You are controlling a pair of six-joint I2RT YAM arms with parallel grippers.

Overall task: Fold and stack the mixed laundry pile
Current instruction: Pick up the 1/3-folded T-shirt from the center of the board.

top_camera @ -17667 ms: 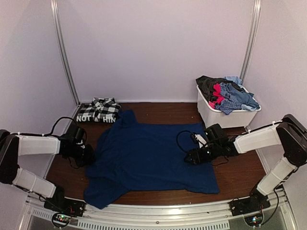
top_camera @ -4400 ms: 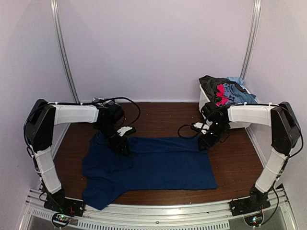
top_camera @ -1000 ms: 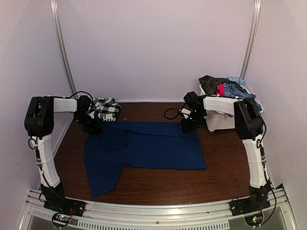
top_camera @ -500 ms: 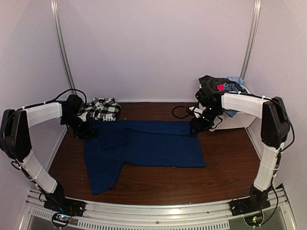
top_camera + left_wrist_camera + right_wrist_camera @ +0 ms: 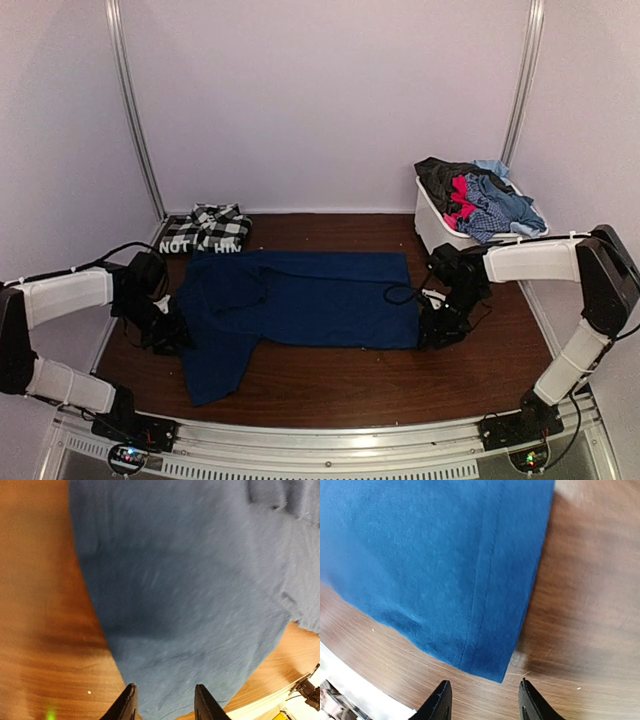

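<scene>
The long navy blue piece [image 5: 310,300], laid mid-frame in the top view, is judged mid-fold; the left gripper [image 5: 168,335] at its left edge and the right gripper [image 5: 437,325] at its lower-right corner are seen parted and empty, so 2 fresh pinches are called for.

Long navy blue cloth garment [image 5: 430,565] ahead of right gripper [image 5: 485,681]: matt, soft, fine-textured, with a double-stitched hem near the fingertips. Same cloth under left gripper [image 5: 165,686]: lightly creased, no sheen. Brown wooden table top [image 5: 580,605] beside right gripper: visible grain, smooth, faint satin shine. Both grippers are black, matt and plastic-looking. Black-and-white checked cloth shirt [image 5: 205,230] beyond left gripper: matt fabric. White rectangular plastic bin [image 5: 440,235] beyond right gripper: smooth, slightly glossy. White arm shells [image 5: 530,262]: smooth plastic.
</scene>
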